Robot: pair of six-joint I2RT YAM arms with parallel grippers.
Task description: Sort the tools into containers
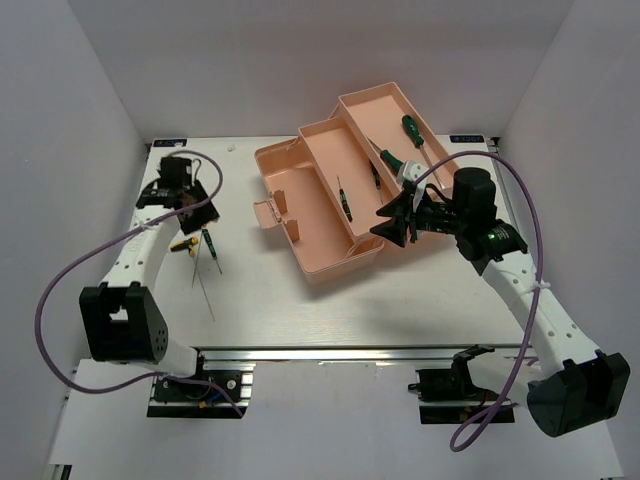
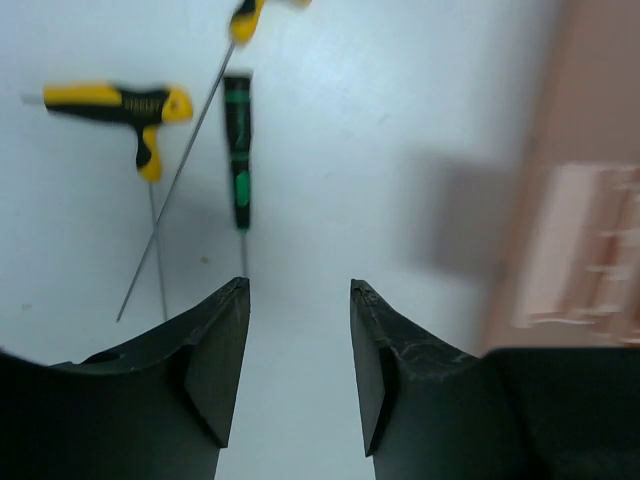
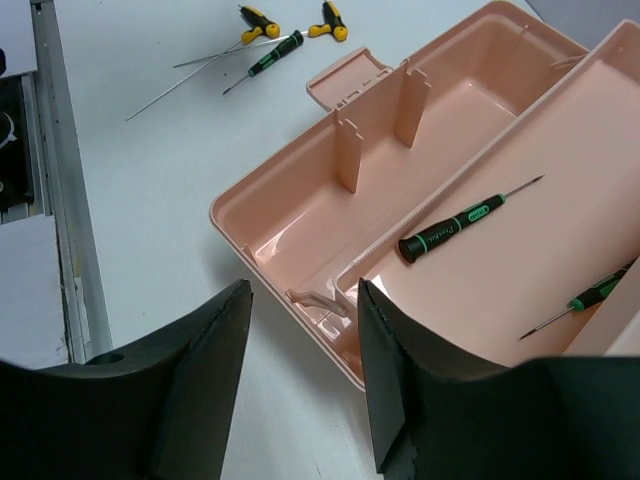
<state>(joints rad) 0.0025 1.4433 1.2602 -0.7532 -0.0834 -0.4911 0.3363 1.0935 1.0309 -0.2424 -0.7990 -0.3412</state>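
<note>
The salmon-pink toolbox (image 1: 320, 215) lies open mid-table with its trays folded out. A dark green screwdriver (image 1: 345, 200) lies in the middle tray, and others (image 1: 410, 130) lie in the far trays. On the table at left lie a yellow-handled tool (image 1: 183, 244) and a dark green screwdriver (image 1: 210, 245). My left gripper (image 1: 195, 210) is open and empty just beyond them. The left wrist view shows it (image 2: 300, 290) above bare table, with the green screwdriver (image 2: 238, 150) and a yellow T-handled tool (image 2: 120, 105) ahead. My right gripper (image 1: 385, 222) (image 3: 305, 290) is open and empty over the toolbox's near right corner (image 3: 300, 260). Two green screwdrivers (image 3: 455, 225) (image 3: 590, 295) show in a tray.
Two long thin metal shafts (image 1: 205, 290) run from the left tools towards the table's front. White walls close in the table on the left, back and right. An aluminium rail (image 1: 330, 355) runs along the front edge, and a cable (image 1: 520, 190) arcs over the right arm.
</note>
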